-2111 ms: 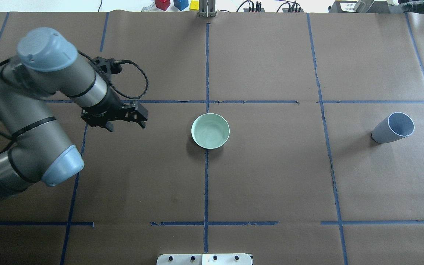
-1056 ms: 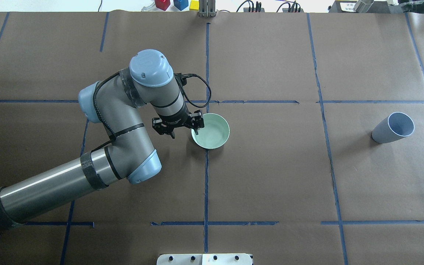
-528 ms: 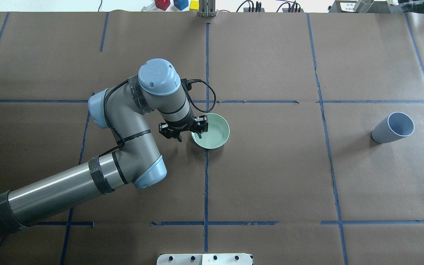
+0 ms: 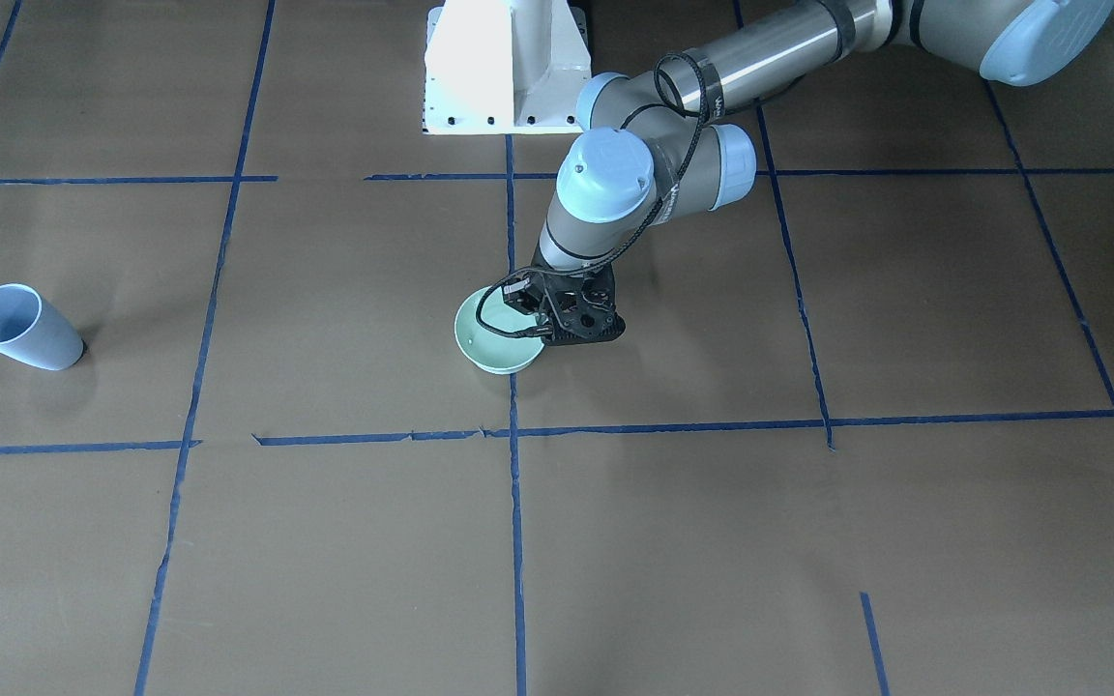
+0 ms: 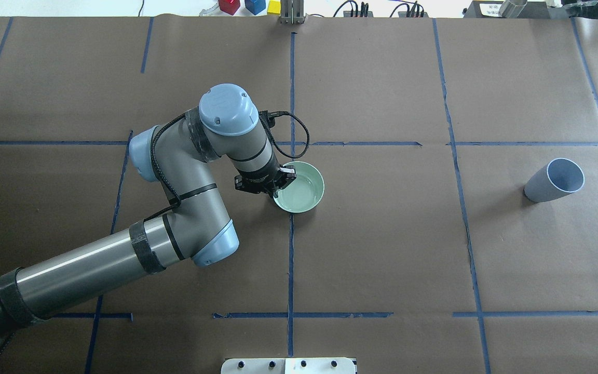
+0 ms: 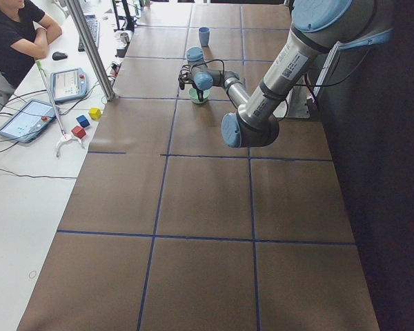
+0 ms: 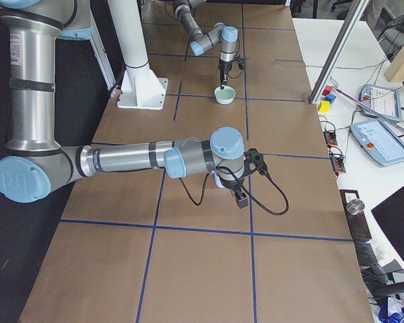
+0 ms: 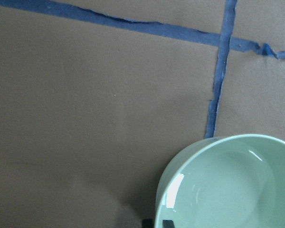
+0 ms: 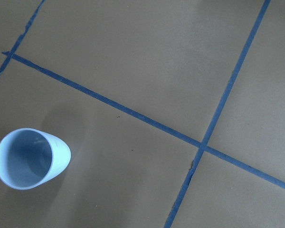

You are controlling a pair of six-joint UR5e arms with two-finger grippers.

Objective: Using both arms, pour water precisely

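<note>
A mint-green bowl (image 5: 303, 188) stands at the table's centre, also in the front view (image 4: 491, 350) and the left wrist view (image 8: 228, 190). A faint glossy sheen inside it (image 8: 218, 199) is reflected light. My left gripper (image 5: 276, 191) points down at the bowl's left rim and is shut on it, with the fingertips either side of the rim. A grey-blue cup (image 5: 556, 181) stands far right, and also shows in the right wrist view (image 9: 31, 157). My right gripper (image 7: 241, 197) shows only in the exterior right view, and it is open.
The brown paper table cover carries a blue tape grid (image 5: 291, 249). The white pedestal (image 4: 504, 68) stands at the robot's side. Coloured blocks (image 5: 231, 5) and cables lie past the far edge. An operator (image 6: 14, 34) sits beyond the table with tablets.
My left arm swung in from the left to the bowl. Its gripper came down over the near rim and closed. The bowl barely moved. The cup did not move.
</note>
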